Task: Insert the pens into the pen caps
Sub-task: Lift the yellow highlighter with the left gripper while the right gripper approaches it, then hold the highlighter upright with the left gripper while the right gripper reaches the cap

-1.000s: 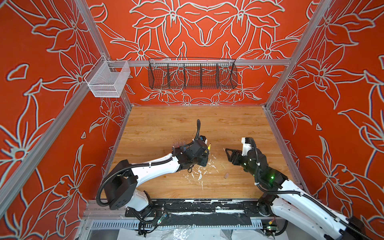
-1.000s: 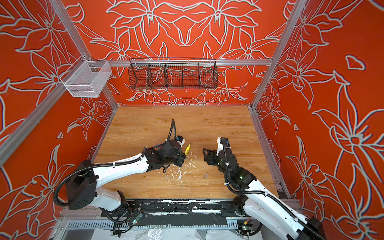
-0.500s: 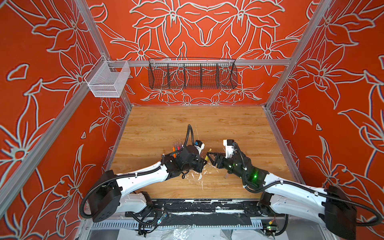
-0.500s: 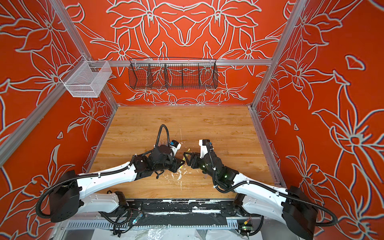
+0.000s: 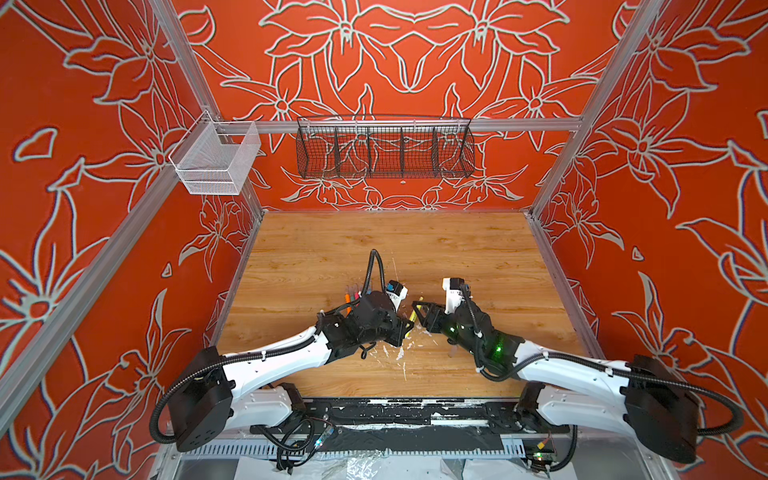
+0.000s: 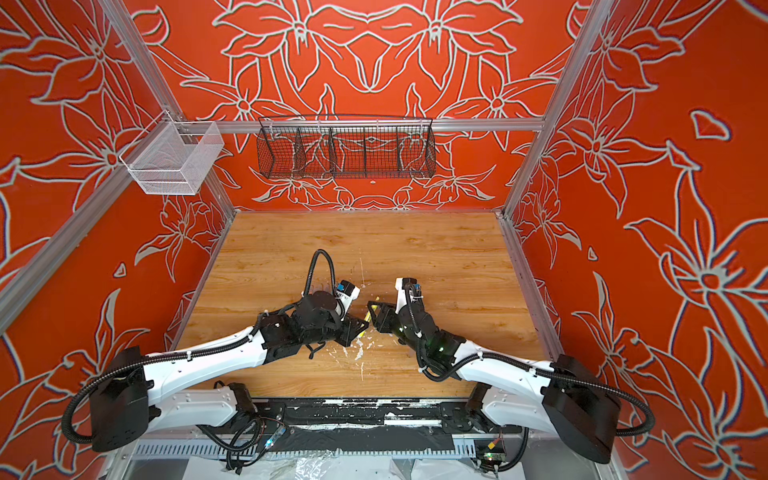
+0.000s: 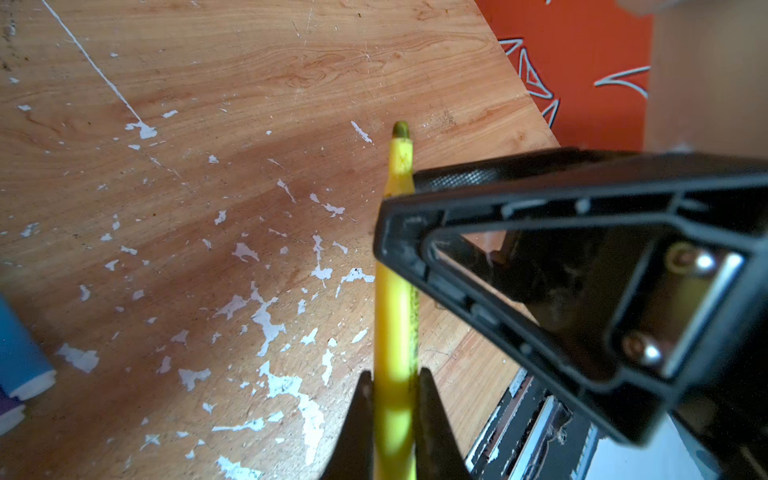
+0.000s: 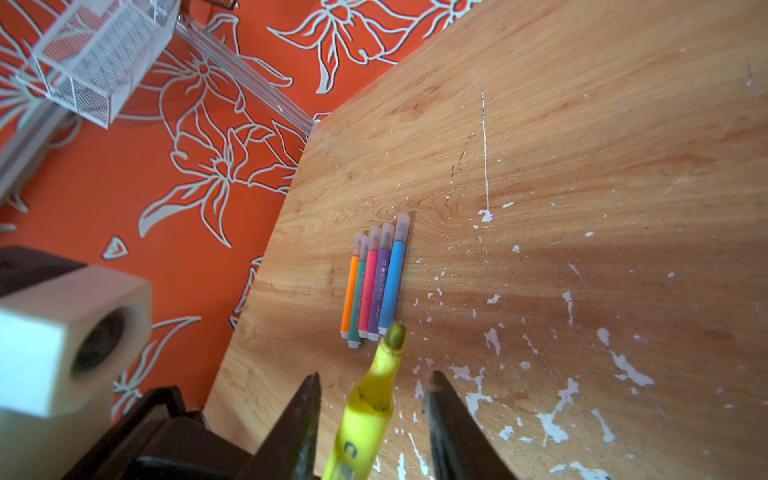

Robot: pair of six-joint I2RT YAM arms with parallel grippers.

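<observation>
Two grippers, one yellow pen (image 7: 395, 316)
The left gripper (image 7: 395, 382) pinches the pen's barrel; the right gripper (image 8: 375, 376) stands spread either side of its bare tip. Five capped pens (image 8: 374, 286) lie just beyond.

The left white-and-black arm (image 5: 274, 357) and right white-and-black arm (image 5: 573, 370) extend inward, grippers facing. The left gripper (image 7: 392, 380) fingers (image 7: 359, 419) clamp a yellow plastic felt-tip pen (image 7: 395, 316). The right gripper (image 8: 374, 378) fingers (image 8: 305, 415) stand apart, flanking its nib.

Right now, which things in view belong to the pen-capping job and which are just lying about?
Job: yellow pen, uncapped; row of five capped pens.
Not job: white mesh basket; black wire basket; white paint flecks.
</observation>
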